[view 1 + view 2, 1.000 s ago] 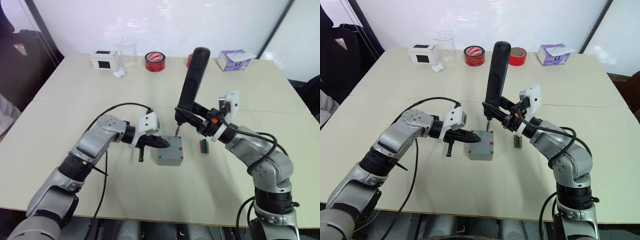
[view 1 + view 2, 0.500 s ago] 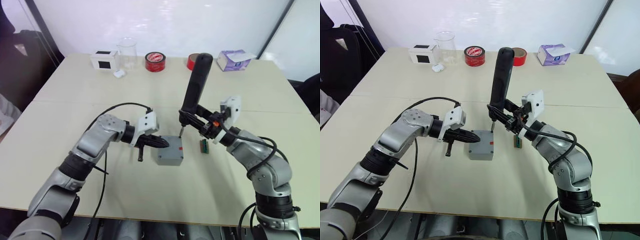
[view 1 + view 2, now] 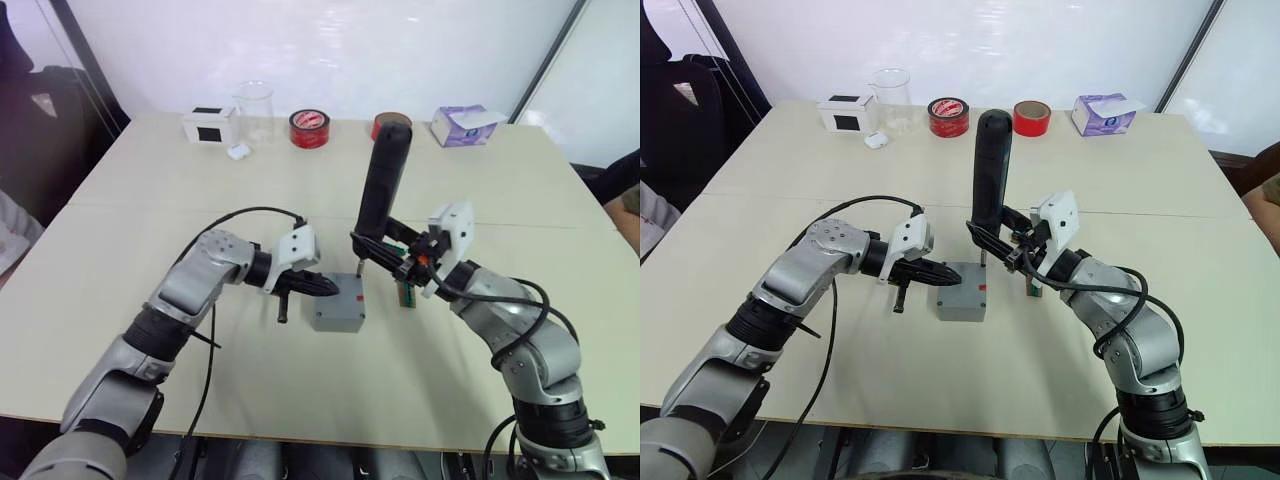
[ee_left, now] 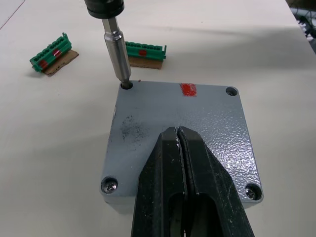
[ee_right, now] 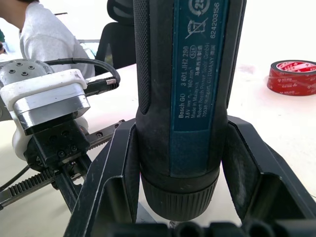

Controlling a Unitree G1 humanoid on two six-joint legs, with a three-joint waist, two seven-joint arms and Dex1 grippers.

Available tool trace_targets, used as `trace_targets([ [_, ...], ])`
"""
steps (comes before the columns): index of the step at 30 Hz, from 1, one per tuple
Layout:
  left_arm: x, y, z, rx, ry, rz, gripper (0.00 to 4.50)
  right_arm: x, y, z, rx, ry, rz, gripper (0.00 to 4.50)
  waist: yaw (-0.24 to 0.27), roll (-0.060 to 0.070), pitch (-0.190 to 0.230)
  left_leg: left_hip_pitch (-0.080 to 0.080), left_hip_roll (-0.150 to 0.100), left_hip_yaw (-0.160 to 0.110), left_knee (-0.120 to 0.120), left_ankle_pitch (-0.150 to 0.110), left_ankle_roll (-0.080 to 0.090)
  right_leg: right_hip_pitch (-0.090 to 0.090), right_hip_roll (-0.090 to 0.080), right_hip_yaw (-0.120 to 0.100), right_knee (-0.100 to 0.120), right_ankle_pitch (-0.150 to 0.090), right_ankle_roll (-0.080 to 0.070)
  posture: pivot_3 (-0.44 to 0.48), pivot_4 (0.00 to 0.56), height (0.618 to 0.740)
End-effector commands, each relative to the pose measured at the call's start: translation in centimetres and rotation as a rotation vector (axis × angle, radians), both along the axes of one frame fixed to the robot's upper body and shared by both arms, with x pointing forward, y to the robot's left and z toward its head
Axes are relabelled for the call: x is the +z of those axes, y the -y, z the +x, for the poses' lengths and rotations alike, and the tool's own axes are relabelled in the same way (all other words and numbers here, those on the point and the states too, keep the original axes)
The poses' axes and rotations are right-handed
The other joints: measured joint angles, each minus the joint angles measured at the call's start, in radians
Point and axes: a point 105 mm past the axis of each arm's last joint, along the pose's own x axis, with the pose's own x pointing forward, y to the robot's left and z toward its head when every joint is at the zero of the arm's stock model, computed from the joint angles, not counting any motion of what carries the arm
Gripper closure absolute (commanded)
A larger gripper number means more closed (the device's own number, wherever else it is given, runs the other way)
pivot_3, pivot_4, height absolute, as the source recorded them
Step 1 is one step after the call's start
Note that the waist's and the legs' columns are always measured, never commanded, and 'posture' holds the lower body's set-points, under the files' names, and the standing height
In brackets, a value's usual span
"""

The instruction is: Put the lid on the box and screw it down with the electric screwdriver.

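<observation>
The grey lid (image 4: 197,118), with a small red mark, lies on the grey box (image 3: 338,321); screws show in three of its corners. My left gripper (image 4: 177,129) is shut, its fingertips resting on the middle of the lid. My right gripper (image 3: 378,250) is shut on the electric screwdriver (image 3: 385,185), a black barrel with a blue label (image 5: 197,64). The screwdriver stands almost upright just behind the box. Its metal bit (image 4: 118,54) sits in the lid's fourth corner hole.
Two green terminal strips (image 4: 49,54) (image 4: 145,49) lie just to the right of the box. At the table's far edge stand a white box with a black square (image 3: 210,122), a glass beaker (image 3: 253,108), two red tape rolls (image 3: 310,125) and a tissue box (image 3: 465,122). A person in white (image 5: 44,34) sits beyond the table.
The screwdriver has swayed slightly and now stands more upright, its bit down at the lid's far corner. My left gripper has stayed on the lid.
</observation>
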Motion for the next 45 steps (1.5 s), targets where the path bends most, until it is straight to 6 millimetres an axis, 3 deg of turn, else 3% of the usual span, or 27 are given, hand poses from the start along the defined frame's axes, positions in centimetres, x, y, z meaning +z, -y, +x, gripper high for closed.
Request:
trace_targets([
  [1,-0.4,0.1,0.0,-0.003,0.003,0.02,4.5,-3.6,-0.9,-0.3,0.027,-0.161,-0.034,2.75,0.0,0.0,-0.001,0.0,0.0,0.0,0.0,0.0,0.0,0.0,0.0,0.0,0.0,0.0,0.0,0.0,0.15,0.74],
  [14,-1.2,-0.1,-0.2,-0.009,0.007,0.048,4.5,-4.9,-1.1,-0.2,0.0,-0.179,-0.07,2.75,-0.003,-0.001,-0.014,0.002,0.0,0.0,0.0,0.0,0.001,0.001,0.0,0.0,0.0,-0.001,-0.002,0.0,0.15,0.74],
  [21,-1.5,-0.3,-0.4,-0.014,0.007,0.058,4.5,-5.6,-1.1,-0.2,-0.026,-0.182,-0.074,2.75,-0.005,-0.004,-0.017,0.016,0.001,-0.002,-0.006,-0.001,0.002,0.015,0.0,0.0,-0.004,-0.004,-0.006,0.0,0.15,0.74],
  [26,-1.9,-0.4,-0.5,-0.018,0.012,0.072,4.5,-5.7,-0.6,0.2,-0.079,-0.221,-0.011,2.75,-0.006,-0.005,-0.018,0.017,0.001,-0.002,-0.006,-0.001,0.002,0.015,0.0,0.0,-0.004,-0.004,-0.006,0.0,0.15,0.74],
  [45,-2.1,0.0,-0.6,-0.022,0.014,0.072,4.5,-6.9,-0.9,0.3,-0.099,-0.193,-0.12,2.75,-0.008,-0.008,-0.021,0.019,0.002,-0.002,-0.006,-0.002,0.002,0.017,-0.002,0.0,-0.004,-0.005,-0.007,0.0,0.15,0.74],
])
